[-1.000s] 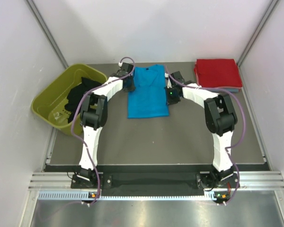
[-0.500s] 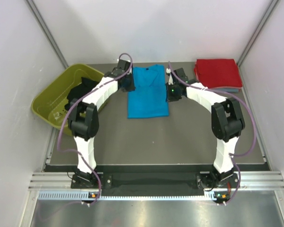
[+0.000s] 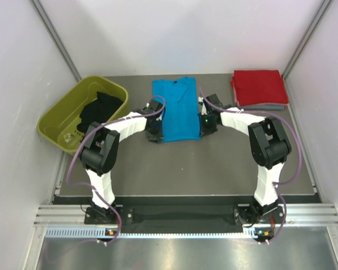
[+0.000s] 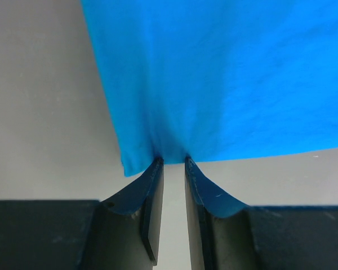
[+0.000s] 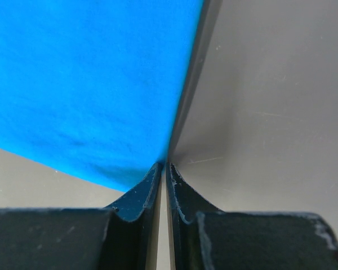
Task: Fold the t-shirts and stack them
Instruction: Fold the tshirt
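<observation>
The turquoise-blue t-shirt [image 3: 177, 109] lies flat on the mat with its neck toward the far side. At its near left corner my left gripper [image 3: 156, 128] has the hem [image 4: 169, 147] puckered between its fingertips [image 4: 158, 164], which stand a little apart. My right gripper [image 3: 203, 125] is at the near right corner, its jaws nearly together on the cloth's edge [image 5: 158, 152]. A folded red t-shirt [image 3: 259, 86] rests on a grey-blue t-shirt [image 3: 270, 106] at the far right. A black t-shirt [image 3: 100, 110] lies crumpled in the tub.
The olive-green tub [image 3: 56, 126] stands at the far left. The dark mat [image 3: 214, 163] stretches between the blue shirt and the arm bases. White walls close in both sides and the back.
The left gripper has moved from about halfway up the shirt's left side down to its near left corner, the right one only a little, down to the near right corner. The shirt's near left corner still lies about where it was.
</observation>
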Action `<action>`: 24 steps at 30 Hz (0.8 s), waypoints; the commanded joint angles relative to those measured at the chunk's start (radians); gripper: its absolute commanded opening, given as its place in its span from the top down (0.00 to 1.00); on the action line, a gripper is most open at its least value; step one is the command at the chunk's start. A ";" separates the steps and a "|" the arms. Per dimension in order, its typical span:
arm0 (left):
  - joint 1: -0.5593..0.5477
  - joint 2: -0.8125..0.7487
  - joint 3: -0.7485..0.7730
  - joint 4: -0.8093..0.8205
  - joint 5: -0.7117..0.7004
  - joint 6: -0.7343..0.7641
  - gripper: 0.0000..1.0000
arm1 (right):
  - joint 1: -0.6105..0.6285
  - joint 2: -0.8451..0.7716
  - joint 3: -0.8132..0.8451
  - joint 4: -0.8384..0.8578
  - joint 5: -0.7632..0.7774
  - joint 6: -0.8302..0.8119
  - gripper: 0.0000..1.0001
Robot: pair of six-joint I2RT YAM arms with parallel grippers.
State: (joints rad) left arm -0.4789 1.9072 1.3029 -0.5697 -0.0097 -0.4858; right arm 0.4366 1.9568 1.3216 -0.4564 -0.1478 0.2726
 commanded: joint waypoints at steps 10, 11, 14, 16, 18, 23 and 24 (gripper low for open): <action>-0.017 -0.094 0.079 -0.084 -0.095 -0.033 0.73 | 0.037 -0.101 0.056 -0.018 -0.001 0.020 0.92; -0.017 -0.094 0.081 -0.082 -0.096 -0.034 0.73 | 0.042 -0.096 0.062 -0.015 -0.009 0.025 0.92; -0.017 -0.073 0.076 -0.075 -0.114 -0.048 0.73 | 0.060 -0.067 0.076 0.001 -0.033 0.039 0.92; -0.017 -0.054 0.070 -0.065 -0.133 -0.057 0.73 | 0.073 -0.044 0.080 0.013 -0.042 0.045 0.92; -0.017 -0.036 0.050 -0.045 -0.148 -0.060 0.73 | 0.079 -0.029 0.077 0.022 -0.041 0.043 0.92; -0.015 -0.016 -0.008 -0.053 -0.202 -0.088 0.74 | 0.079 0.002 0.033 0.032 -0.010 0.019 0.92; -0.015 -0.017 -0.017 -0.055 -0.208 -0.095 0.74 | 0.079 0.002 0.027 0.027 0.000 0.014 0.92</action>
State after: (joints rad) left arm -0.4938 1.8748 1.3209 -0.6216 -0.1677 -0.5499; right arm 0.5087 1.9434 1.3548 -0.4541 -0.1722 0.2989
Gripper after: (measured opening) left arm 0.264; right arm 0.079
